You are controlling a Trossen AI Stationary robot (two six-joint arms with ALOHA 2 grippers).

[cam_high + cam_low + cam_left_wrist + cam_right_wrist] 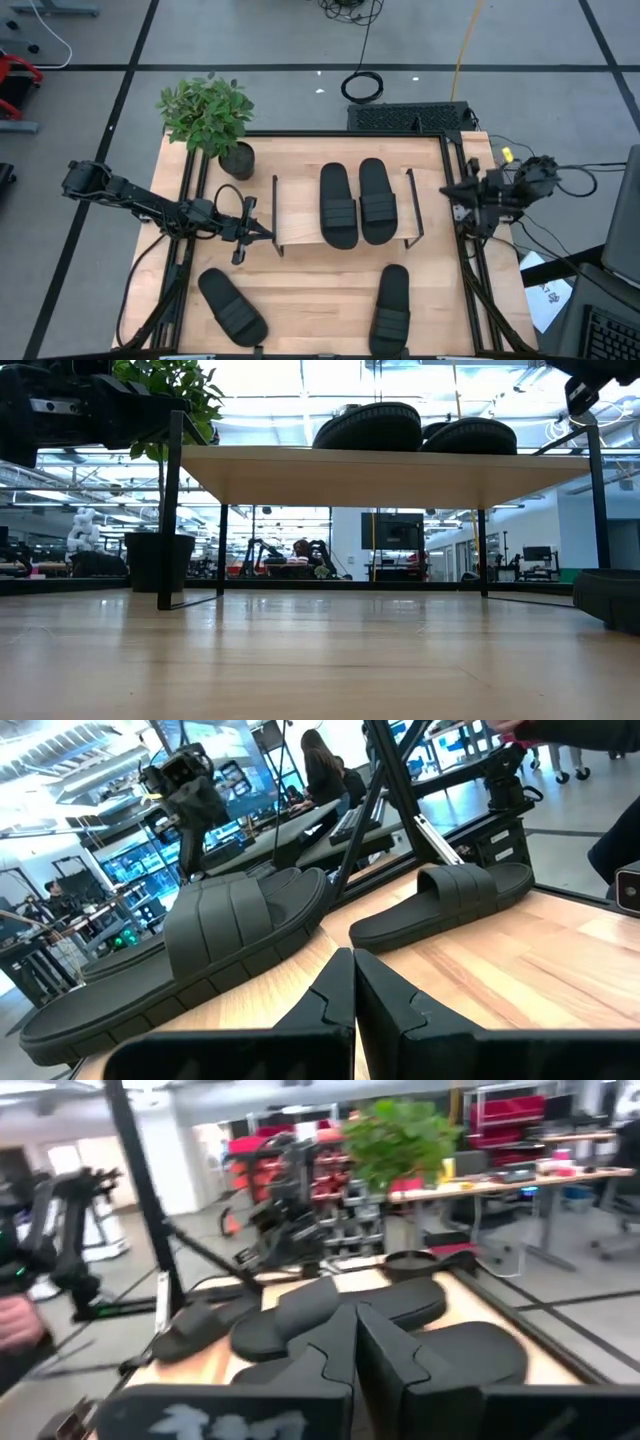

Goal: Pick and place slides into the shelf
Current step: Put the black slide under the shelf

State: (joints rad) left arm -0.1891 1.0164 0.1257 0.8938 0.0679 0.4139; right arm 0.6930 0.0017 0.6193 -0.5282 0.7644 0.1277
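Note:
The shelf [300,215] stands mid-table, and two black slides [338,205] [377,200] lie side by side, soles down, on its light-wood top. Two more slides rest flat on the table near its near edge, one left [232,306] and one right [392,310]. My left gripper [268,234] hovers shut at the shelf's left end, pointing toward the shelf; its wrist view shows the shut fingers [352,982] facing a slide [200,952]. My right gripper [450,194] moves shut beyond the shelf's right end, its fingers [355,1335] together.
A potted plant [212,115] stands at the table's far left corner, just behind the left gripper. The shelf's thin black side frames [275,215] [414,208] rise at both ends. In the low view the space under the shelf board [380,475] is open.

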